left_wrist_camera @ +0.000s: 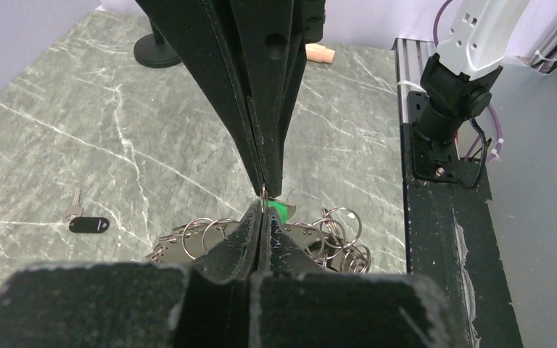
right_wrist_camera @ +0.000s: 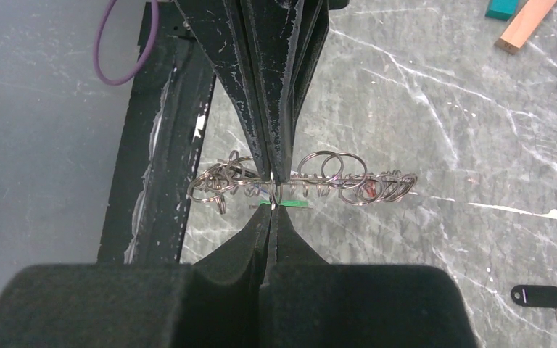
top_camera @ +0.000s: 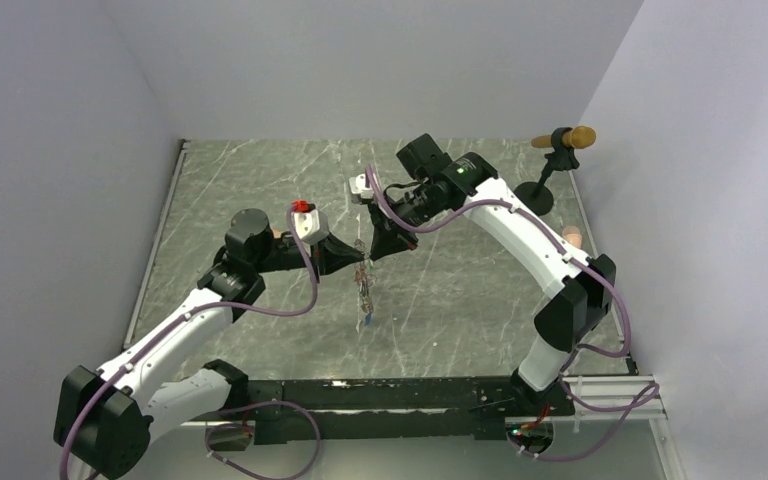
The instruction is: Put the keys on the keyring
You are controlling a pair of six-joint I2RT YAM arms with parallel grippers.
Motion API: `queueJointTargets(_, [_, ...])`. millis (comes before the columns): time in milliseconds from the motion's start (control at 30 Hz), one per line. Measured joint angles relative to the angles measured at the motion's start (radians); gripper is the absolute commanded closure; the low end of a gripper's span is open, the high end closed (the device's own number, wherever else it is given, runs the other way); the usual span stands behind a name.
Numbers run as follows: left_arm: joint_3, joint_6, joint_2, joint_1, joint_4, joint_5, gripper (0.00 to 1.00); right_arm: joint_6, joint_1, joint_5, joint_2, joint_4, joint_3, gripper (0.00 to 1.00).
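The keyring is a bunch of metal rings that hangs above the table between both grippers. It also shows in the left wrist view and the right wrist view. My left gripper and right gripper meet tip to tip, both shut on one small ring of it. The left gripper is seen shut in its wrist view, and so is the right gripper. The green key hangs right at the tips and also shows in the right wrist view. A blue bit hangs at the bunch's bottom end.
A key with a black tag lies on the marble table and shows in the right wrist view too. A teal block and a tan block lie farther off. A black stand is at the back right.
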Motion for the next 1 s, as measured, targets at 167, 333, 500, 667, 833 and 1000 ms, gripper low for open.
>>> queueJointTargets(167, [0.026, 0.032, 0.016, -0.005, -0.06, 0.001, 1.0, 0.0, 0.003, 0.012, 0.007, -0.008, 0.0, 1.0])
queueJointTargets(333, [0.051, 0.06, 0.03, -0.011, -0.116, 0.005, 1.0, 0.0, 0.007, 0.021, 0.011, -0.023, 0.0, 1.0])
queueJointTargets(500, [0.071, 0.101, 0.037, -0.025, -0.18, 0.003, 1.0, 0.0, 0.016, 0.033, 0.019, -0.044, 0.0, 1.0])
queueJointTargets(667, [0.082, 0.131, 0.043, -0.034, -0.233, -0.005, 1.0, 0.0, 0.026, 0.045, 0.03, -0.054, 0.0, 1.0])
queueJointTargets(833, [0.093, 0.153, 0.045, -0.039, -0.281, -0.013, 1.0, 0.0, 0.039, 0.062, 0.037, -0.059, 0.0, 1.0])
queueJointTargets(1000, [0.097, 0.162, 0.052, -0.043, -0.299, -0.021, 1.0, 0.0, 0.049, 0.078, 0.04, -0.064, 0.0, 1.0])
